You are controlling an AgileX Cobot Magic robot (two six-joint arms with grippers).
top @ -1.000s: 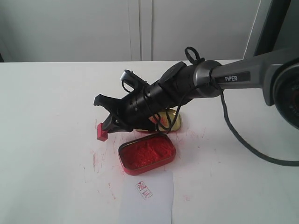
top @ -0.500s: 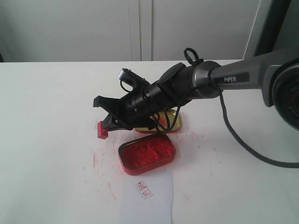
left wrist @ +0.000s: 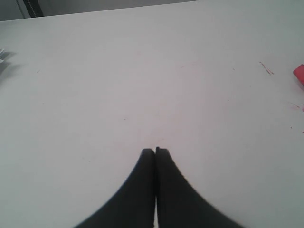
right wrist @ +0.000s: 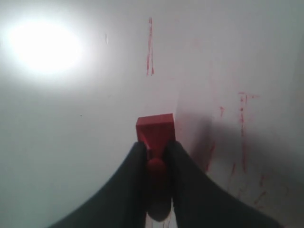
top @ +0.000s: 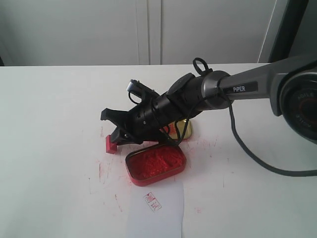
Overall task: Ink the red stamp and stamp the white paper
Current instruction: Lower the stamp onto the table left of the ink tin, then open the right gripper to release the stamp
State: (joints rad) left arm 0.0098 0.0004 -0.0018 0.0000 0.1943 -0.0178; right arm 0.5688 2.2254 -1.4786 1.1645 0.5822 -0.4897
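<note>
One small red stamp — glossy hard plastic, probably light and slippery — is pinched by its narrow knob, the sensible hold, in the right gripper's jaws. Its flat base is down near the worktop, just left of the ink tin, apart from the white paper. A second ago it hung higher — the arm has dipped. The left gripper's jaws are pressed together, empty.
</note>
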